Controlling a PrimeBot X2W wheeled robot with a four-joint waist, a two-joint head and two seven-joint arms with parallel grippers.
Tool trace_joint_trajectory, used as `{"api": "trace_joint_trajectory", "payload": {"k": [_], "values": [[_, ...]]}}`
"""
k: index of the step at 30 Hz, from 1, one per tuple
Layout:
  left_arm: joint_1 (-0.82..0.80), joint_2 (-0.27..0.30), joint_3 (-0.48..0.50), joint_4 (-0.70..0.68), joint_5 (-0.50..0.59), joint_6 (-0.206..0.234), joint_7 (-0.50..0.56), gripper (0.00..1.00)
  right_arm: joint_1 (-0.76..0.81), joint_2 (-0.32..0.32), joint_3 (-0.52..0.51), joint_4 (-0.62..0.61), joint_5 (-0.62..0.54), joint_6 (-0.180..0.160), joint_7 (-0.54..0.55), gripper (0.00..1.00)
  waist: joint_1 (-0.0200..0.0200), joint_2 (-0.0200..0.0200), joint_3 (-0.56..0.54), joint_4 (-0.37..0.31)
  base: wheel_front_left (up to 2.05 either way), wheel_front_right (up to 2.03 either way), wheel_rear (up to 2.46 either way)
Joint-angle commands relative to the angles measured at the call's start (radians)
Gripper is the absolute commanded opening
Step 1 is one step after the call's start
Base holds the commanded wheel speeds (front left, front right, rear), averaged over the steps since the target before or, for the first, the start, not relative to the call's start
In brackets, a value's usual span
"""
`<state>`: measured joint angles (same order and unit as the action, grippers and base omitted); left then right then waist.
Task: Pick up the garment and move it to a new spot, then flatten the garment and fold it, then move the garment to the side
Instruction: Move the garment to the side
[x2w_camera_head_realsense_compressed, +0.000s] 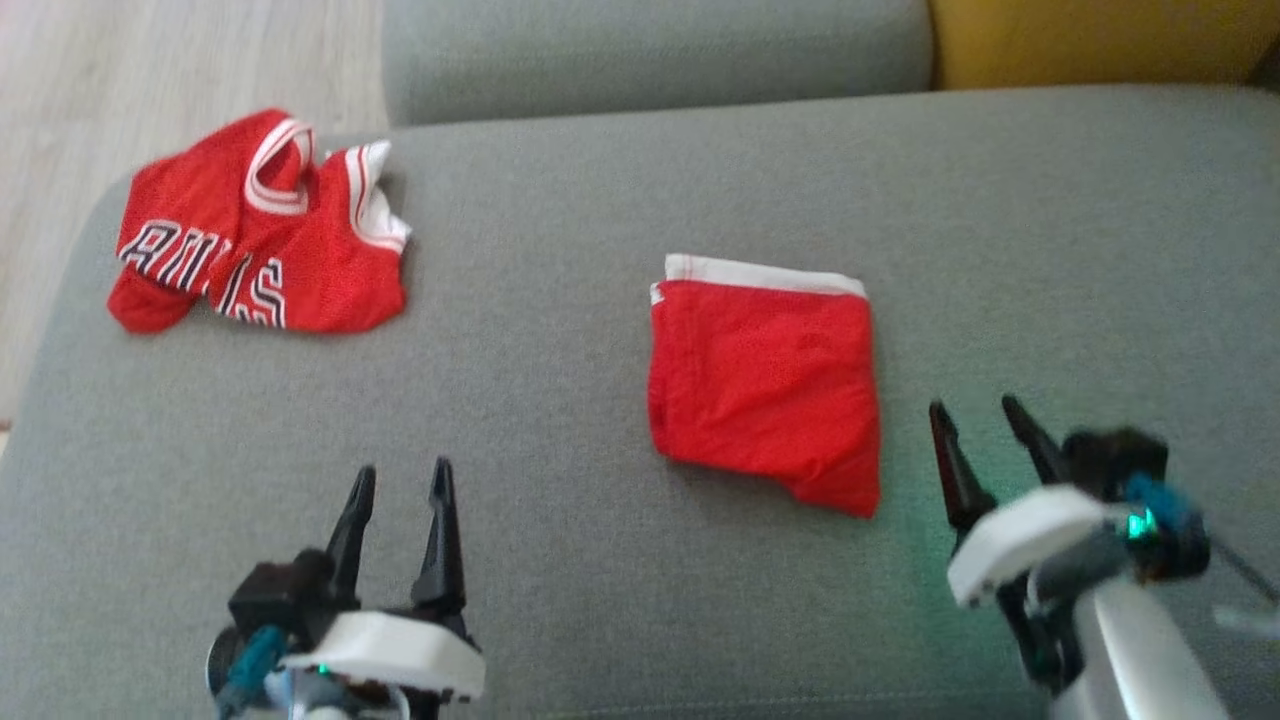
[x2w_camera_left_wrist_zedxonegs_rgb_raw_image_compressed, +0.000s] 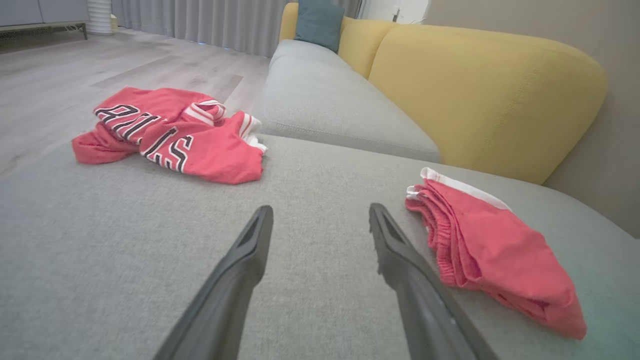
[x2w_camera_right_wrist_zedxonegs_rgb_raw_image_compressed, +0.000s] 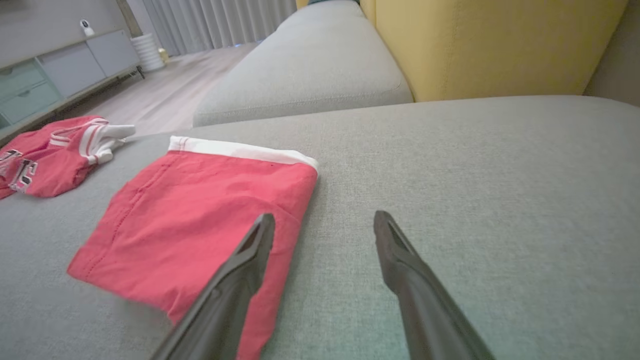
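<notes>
Judging red shorts (x2w_camera_head_realsense_compressed: 765, 385) mid-frame folded, shift aside pending; Bulls jersey (x2w_camera_head_realsense_compressed: 260, 235) upper left crumpled; left gripper (x2w_camera_head_realsense_compressed: 402, 468), right gripper (x2w_camera_head_realsense_compressed: 973, 402) spread, empty.

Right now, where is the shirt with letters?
The shirt lies crumpled at the far left corner of the cushion in the head view, left of the folded shorts.

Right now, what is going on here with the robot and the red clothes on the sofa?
The robot holds nothing: its left gripper and right gripper are both open above the grey sofa seat. A folded red garment with a white band lies flat in the middle of the seat, near the right gripper. A crumpled red jersey lies at the far left corner, not yet folded.
</notes>
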<state>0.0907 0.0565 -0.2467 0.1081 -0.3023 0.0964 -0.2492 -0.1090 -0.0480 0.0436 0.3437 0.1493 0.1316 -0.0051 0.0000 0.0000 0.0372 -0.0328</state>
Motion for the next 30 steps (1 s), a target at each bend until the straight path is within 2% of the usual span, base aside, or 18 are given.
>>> {"api": "trace_joint_trajectory", "payload": {"k": [1,9,10,15,19,20,22,23,25,26,27,30], "values": [[-0.068,-0.006,0.017,-0.048,-0.006,0.006,-0.013,1.00,-0.111,-0.002,0.012,-0.022,-0.011,-0.001,0.056,1.00,0.0000,0.0000,0.048,0.026,0.00,0.00,0.00],[-0.125,-0.006,-0.029,-0.057,-0.043,0.022,-0.013,1.00,-0.273,-0.045,0.012,0.071,0.063,-0.001,0.278,1.00,0.0000,0.0000,0.146,0.098,0.00,0.00,0.00],[-0.125,-0.006,-0.029,-0.057,-0.043,0.022,-0.013,1.00,-0.273,-0.045,0.012,0.071,0.063,-0.001,0.278,1.00,0.0000,0.0000,0.146,0.098,0.00,0.00,0.00],[-0.147,-0.006,-0.048,-0.053,-0.069,0.036,-0.013,1.00,-0.312,-0.096,0.034,0.140,0.155,-0.001,0.418,1.00,0.0000,0.0000,0.167,0.156,0.00,0.00,0.00],[-0.144,-0.006,-0.049,-0.049,-0.073,0.039,-0.013,1.00,-0.308,-0.113,0.059,0.151,0.213,-0.001,0.483,1.00,0.0000,0.0000,0.163,0.171,0.00,0.00,0.00],[-0.144,-0.006,-0.050,-0.049,-0.074,0.040,-0.013,1.00,-0.307,-0.118,0.064,0.151,0.221,-0.001,0.492,0.93,0.0000,0.0000,0.161,0.172,0.00,0.00,0.00],[-0.142,-0.006,-0.050,-0.049,-0.074,0.041,-0.013,1.00,-0.307,-0.125,0.069,0.152,0.233,-0.001,0.501,0.60,0.0000,0.0000,0.159,0.173,0.00,0.00,0.00],[-0.141,-0.006,-0.050,-0.050,-0.073,0.041,-0.013,1.00,-0.310,-0.128,0.071,0.154,0.238,-0.001,0.503,0.48,0.0000,0.0000,0.159,0.173,0.00,0.00,0.00],[-0.140,-0.006,-0.050,-0.050,-0.070,0.039,-0.013,1.00,-0.317,-0.134,0.076,0.158,0.240,-0.001,0.502,0.33,0.0000,0.0000,0.161,0.170,0.00,0.00,0.00],[-0.139,-0.006,-0.049,-0.051,-0.068,0.038,-0.013,1.00,-0.322,-0.138,0.080,0.158,0.240,-0.001,0.499,0.14,0.0000,0.0000,0.163,0.167,0.00,0.00,0.00],[-0.139,-0.006,-0.048,-0.052,-0.065,0.037,-0.013,1.00,-0.328,-0.141,0.084,0.158,0.239,-0.001,0.495,0.00,0.0000,0.0000,0.165,0.162,0.00,0.00,0.00],[-0.139,-0.006,-0.045,-0.054,-0.056,0.033,-0.013,1.00,-0.349,-0.156,0.090,0.155,0.233,-0.001,0.477,0.00,0.0000,0.0000,0.177,0.144,0.00,0.00,0.00]]}}
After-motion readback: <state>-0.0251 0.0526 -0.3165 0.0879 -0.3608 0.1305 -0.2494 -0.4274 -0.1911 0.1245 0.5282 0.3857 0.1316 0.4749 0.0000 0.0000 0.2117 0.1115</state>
